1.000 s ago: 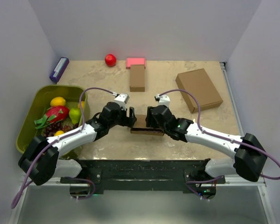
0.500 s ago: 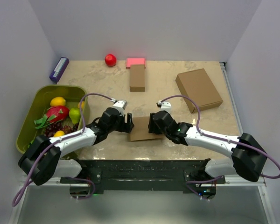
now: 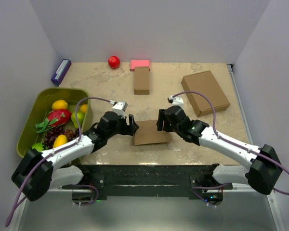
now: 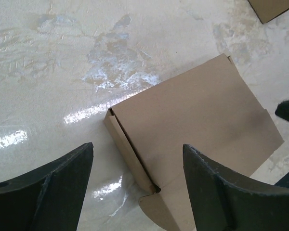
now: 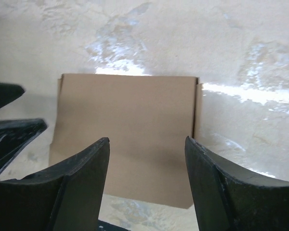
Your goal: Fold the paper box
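The paper box (image 3: 151, 133) is a plain brown, low, folded piece lying flat on the table between the two arms. My left gripper (image 3: 133, 125) is open at its left edge and touches nothing. In the left wrist view the box (image 4: 197, 120) shows a folded side wall and a rounded tab near the gripper (image 4: 137, 146). My right gripper (image 3: 161, 120) is open at the box's far right corner. The right wrist view has the box (image 5: 127, 115) lying flat beyond the open gripper (image 5: 147, 139), with nothing between the fingers.
A green bin (image 3: 42, 95) of fruit stands at the left. At the back are a purple-blue block (image 3: 61, 71), a red ball (image 3: 114, 61), a pink block (image 3: 139, 63) and a narrow brown box (image 3: 141, 80). A larger brown box (image 3: 205, 92) lies at the right.
A second ago the box's lid was not fully shut, with both grippers at it. It now lies flat, the right gripper has opened and moved back, and the left has drawn slightly away.
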